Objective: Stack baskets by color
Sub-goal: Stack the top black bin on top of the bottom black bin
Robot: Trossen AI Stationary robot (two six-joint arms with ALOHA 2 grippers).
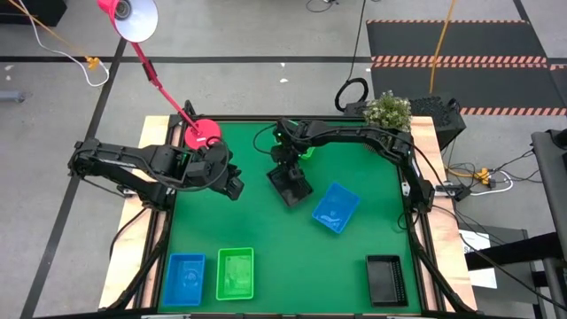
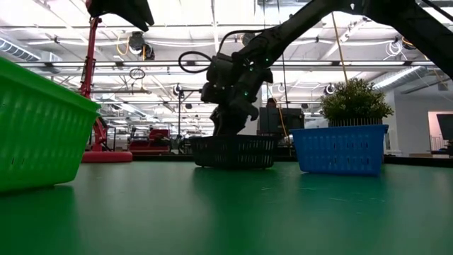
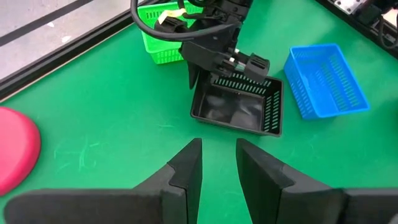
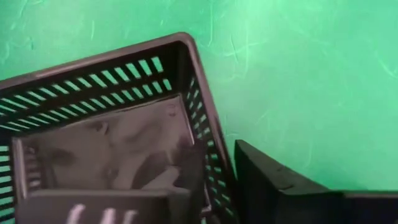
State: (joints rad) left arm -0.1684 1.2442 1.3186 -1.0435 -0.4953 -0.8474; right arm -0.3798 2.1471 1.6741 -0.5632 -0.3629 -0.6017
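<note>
The green table (image 1: 266, 221) stands in a large workshop, with a pink lamp base (image 1: 203, 135) and a potted plant (image 1: 388, 110) at its far edge. Near the front left corner we see a blue basket (image 1: 186, 278) and a green basket (image 1: 235, 273) side by side, and a black basket (image 1: 386, 279) waits near the front right corner; how many are nested inside each one, we cannot tell. So some sorting seems done.

In the middle of the table another black basket (image 1: 290, 185) sits under the right end effector (image 1: 285, 165), whose fingers are closing on its wall, one inside and one outside. We judge it goes next to the front right corner. A second blue basket (image 1: 336, 207) beside it and a second green basket (image 3: 158, 34) behind the right arm remain loose. The left end effector (image 3: 217, 163) hangs near the lamp base, holding nothing, its fingers a little apart.
</note>
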